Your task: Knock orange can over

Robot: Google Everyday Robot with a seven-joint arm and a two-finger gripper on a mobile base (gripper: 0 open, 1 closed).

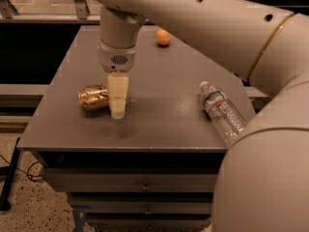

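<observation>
Orange-gold and shiny, the orange can (93, 97) lies on its side on the left part of the grey table (164, 86), its long axis running roughly left to right and its right end hidden behind the hand. The hand (118, 111) points straight down over the table, just to the right of the can and overlapping it in this view; whether they touch cannot be told. Its cream tip hangs close above the tabletop, with a faint shadow beneath it. Seen from this side the hand reads as one pale block, so whether it is wide or narrow cannot be told, and it holds nothing that can be seen. The cream arm (193, 18) sweeps in from the upper right and bends down to the wrist above the can. A small orange ball (163, 37) sits near the far edge of the table, well apart from the can. A clear water bottle (222, 112) lies on its side near the right edge. Drawers (145, 187) show below the tabletop.
</observation>
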